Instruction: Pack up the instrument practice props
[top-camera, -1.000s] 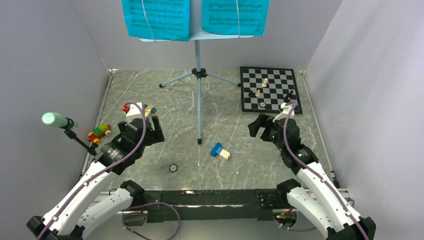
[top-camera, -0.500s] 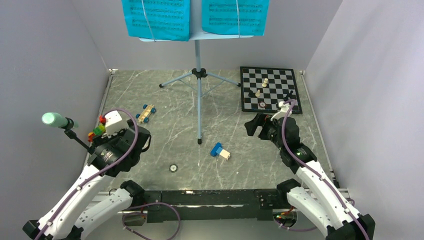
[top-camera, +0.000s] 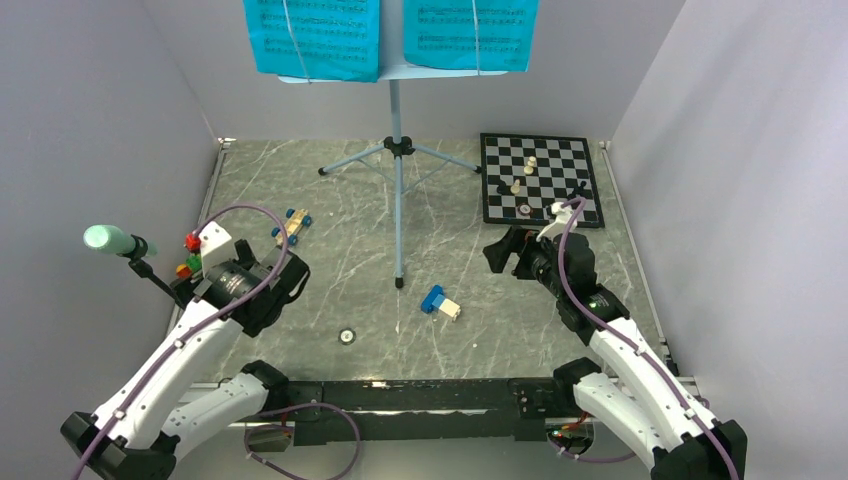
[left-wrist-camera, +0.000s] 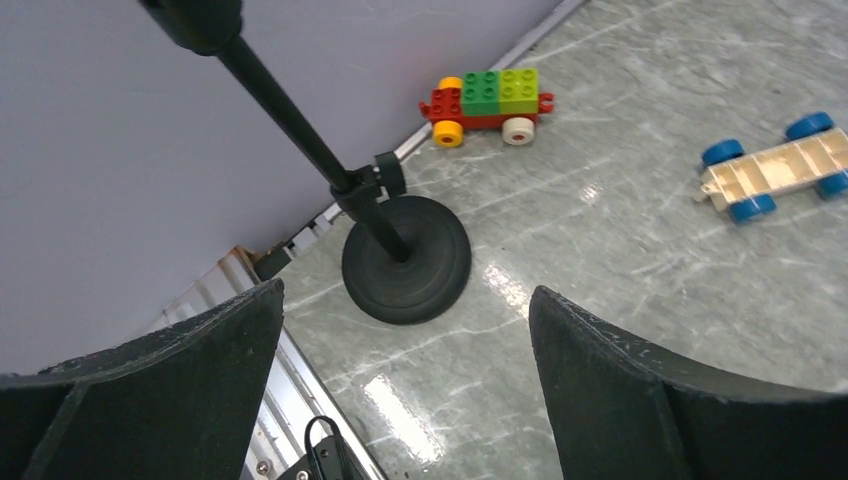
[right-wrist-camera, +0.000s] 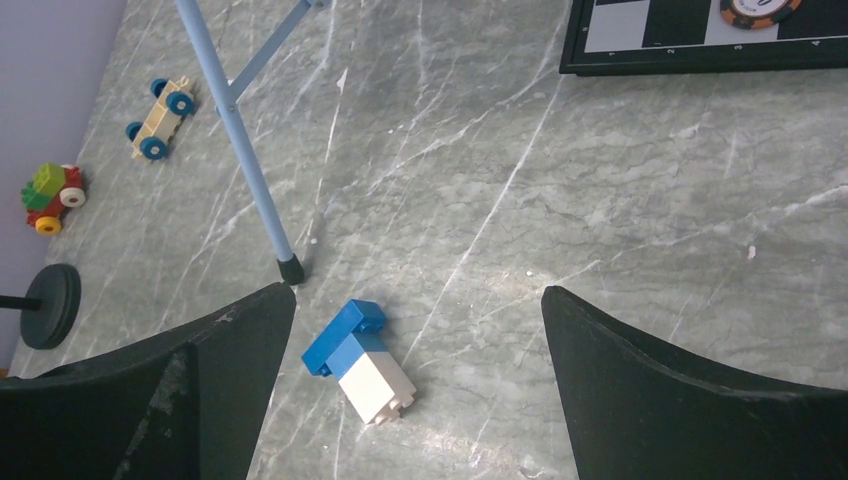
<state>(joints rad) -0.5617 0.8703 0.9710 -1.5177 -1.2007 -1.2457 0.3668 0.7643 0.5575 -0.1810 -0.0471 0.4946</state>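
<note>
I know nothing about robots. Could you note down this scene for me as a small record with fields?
Music stand: pale-blue tripod, upright, mid-table
Sheet music: two cyan pages on its desk
Microphone: mint-green, atop black mic stand, far left
Left gripper: open, empty, facing the mic stand's base
Right gripper: open, empty, facing blue-white block
Other items: chessboard, brick car, wheeled chassis

arms (top-camera: 168, 367) — white links, black joints | cables (top-camera: 240, 208) — purple | end effector fingers (left-wrist-camera: 650, 400): matte black, broad
</note>
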